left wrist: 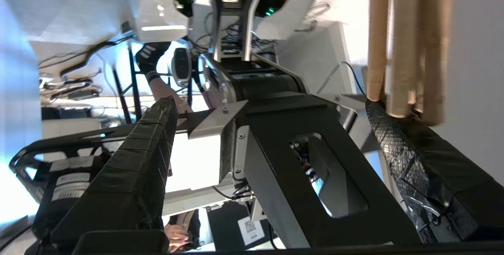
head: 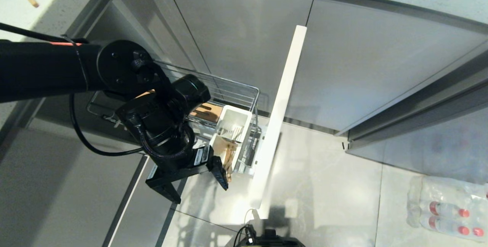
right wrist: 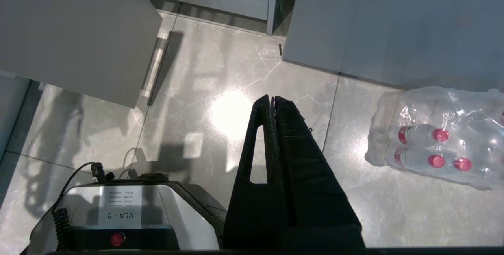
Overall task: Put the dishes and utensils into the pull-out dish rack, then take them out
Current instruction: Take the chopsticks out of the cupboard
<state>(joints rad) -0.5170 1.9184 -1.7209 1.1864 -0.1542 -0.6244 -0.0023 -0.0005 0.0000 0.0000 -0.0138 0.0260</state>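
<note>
My left pincer hangs with its fingers spread wide, just beside the white cup at the rack's front end. Only its wrist view shows the chopsticks close: their ends sit by one fingertip, whether touching I can't tell, long axis running away from it. From the head, the arm hides much of the rack. The fork stands in the cup, faint. Right pincer is pressed together over the floor.
</note>
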